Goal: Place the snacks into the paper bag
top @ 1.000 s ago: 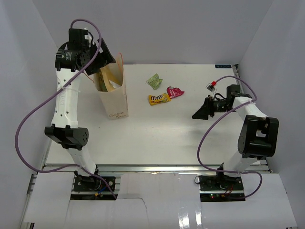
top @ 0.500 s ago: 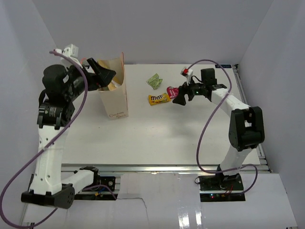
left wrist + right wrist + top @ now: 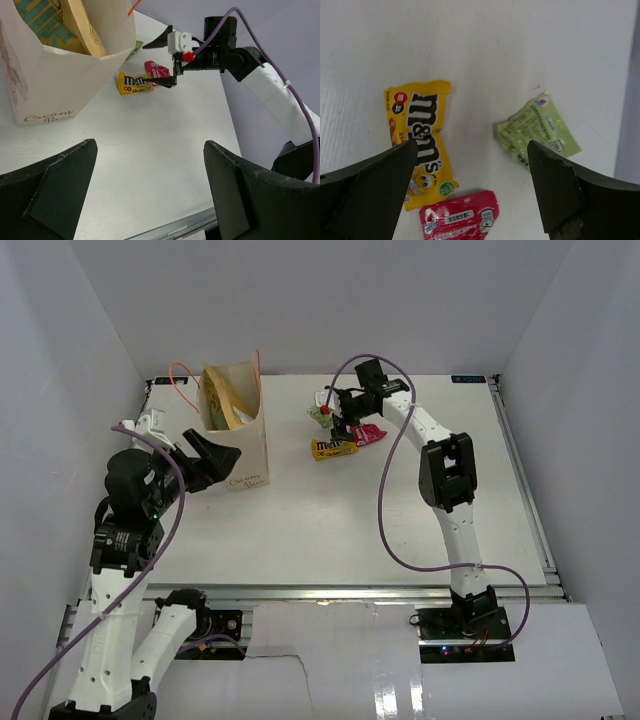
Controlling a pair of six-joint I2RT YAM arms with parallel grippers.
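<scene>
Right gripper [image 3: 472,147] is hovering wide open and empty over the loose packets, upper centre of the top view. M&M's packet [image 3: 420,142] is lying by the frame-left finger, long axis running top-to-bottom in the wrist view, so across the closing line; green packet [image 3: 537,131] by the frame-right finger, pink-red packet [image 3: 460,216] bottom centre. Paper bag [image 3: 245,445] is standing to their left, left gripper [image 3: 215,458] held open and empty high beside it; right arm is nearer the packets.

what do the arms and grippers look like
The left arm and right arm have white links, black joints and loose purple cables. The left gripper and right gripper have black wedge-shaped fingers. A white block with a red cap sits at the right wrist.
</scene>
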